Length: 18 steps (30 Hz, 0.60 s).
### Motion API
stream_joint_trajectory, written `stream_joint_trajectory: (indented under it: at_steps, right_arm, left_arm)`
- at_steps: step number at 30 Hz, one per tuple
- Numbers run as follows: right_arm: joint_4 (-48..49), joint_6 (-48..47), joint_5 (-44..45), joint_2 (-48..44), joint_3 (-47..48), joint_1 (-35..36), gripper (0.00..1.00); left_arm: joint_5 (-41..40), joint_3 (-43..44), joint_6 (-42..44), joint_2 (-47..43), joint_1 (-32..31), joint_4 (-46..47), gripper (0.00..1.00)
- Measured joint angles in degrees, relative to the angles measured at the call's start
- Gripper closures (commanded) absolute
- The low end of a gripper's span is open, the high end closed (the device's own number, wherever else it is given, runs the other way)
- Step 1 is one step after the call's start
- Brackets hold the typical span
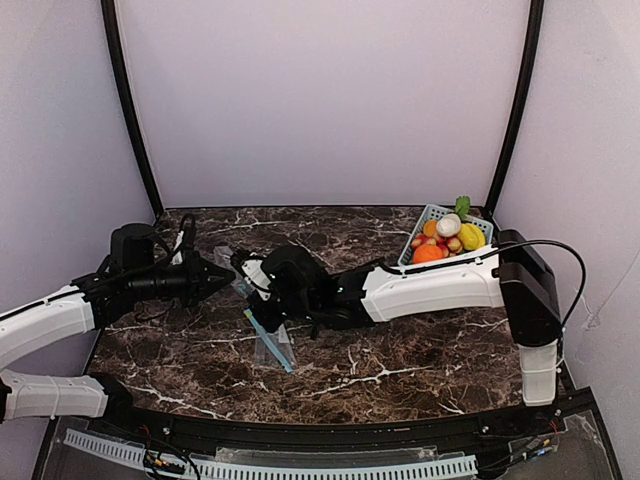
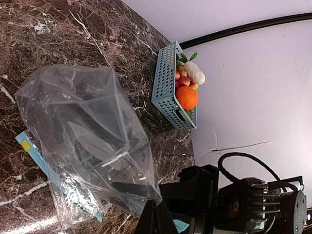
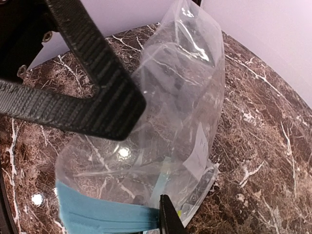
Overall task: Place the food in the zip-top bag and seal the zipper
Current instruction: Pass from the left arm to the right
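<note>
The clear zip-top bag (image 1: 268, 335) is held up over the marble table between both arms, its blue zipper strip (image 3: 102, 214) along the lower edge. My left gripper (image 2: 157, 207) is shut on one edge of the bag (image 2: 87, 141). My right gripper (image 3: 165, 202) is shut on the bag's blue zipper edge. Nothing shows inside the bag (image 3: 180, 112). The food (image 1: 445, 240) lies in a basket at the back right: an orange ball (image 2: 187, 97), a white oblong (image 2: 196, 73), a yellow piece (image 1: 470, 237) and a green piece (image 1: 462, 205).
The light blue mesh basket (image 2: 165, 87) stands at the table's back right corner, close to the wall. My right arm (image 1: 430, 285) stretches across the table's middle. A black finger of the left gripper (image 3: 73, 78) fills the right wrist view's upper left.
</note>
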Motion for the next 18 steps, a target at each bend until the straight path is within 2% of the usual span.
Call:
stream_joint_trajectory:
  at_steps: [1,3,5,6,7,8,9,11,13,18]
  right_arm:
    - [-0.1,0.2,0.2,0.0,0.0,0.0,1.00]
    - [-0.2,0.2,0.5,0.0,0.0,0.0,1.00]
    - [-0.2,0.9,0.7,-0.1,0.0,0.0,1.00]
    - [-0.2,1.2,0.8,-0.1,0.0,0.0,1.00]
    - [-0.4,1.6,0.8,-0.3,-0.1,0.0,1.00]
    - [-0.7,1.9,0.8,-0.6,-0.2,0.0,1.00]
    - [-1.1,2.5,0.8,-0.9,-0.3,0.0,1.00]
    - [-2.4,3.6,0.8,-2.1,-0.6,-0.2,1.00]
    - [-4.8,5.4,0.5,-3.9,-0.6,-0.5,1.00]
    - [-11.3,10.9,-2.3,-10.6,-1.1,-2.9,1.00]
  left_arm:
    - [0.0,0.0,0.2,0.0,0.0,-0.1,0.99]
    - [-0.2,0.0,0.7,0.0,0.0,-0.1,0.99]
    - [-0.2,0.2,1.8,0.1,0.0,-0.5,0.94]
    - [-0.2,0.8,2.5,0.3,0.0,-1.6,0.84]
    - [-0.2,1.2,3.5,0.5,0.0,-2.0,0.69]
    - [-0.3,2.1,4.6,0.7,0.0,-3.2,0.61]
    - [-0.4,2.8,6.3,0.9,0.0,-4.2,0.48]
    - [-1.1,4.9,11.1,0.9,0.0,-7.6,0.39]
    - [-3.7,8.4,17.2,1.0,0.0,-12.7,0.35]
    - [-12.7,15.9,33.4,-0.1,0.0,-23.2,0.33]
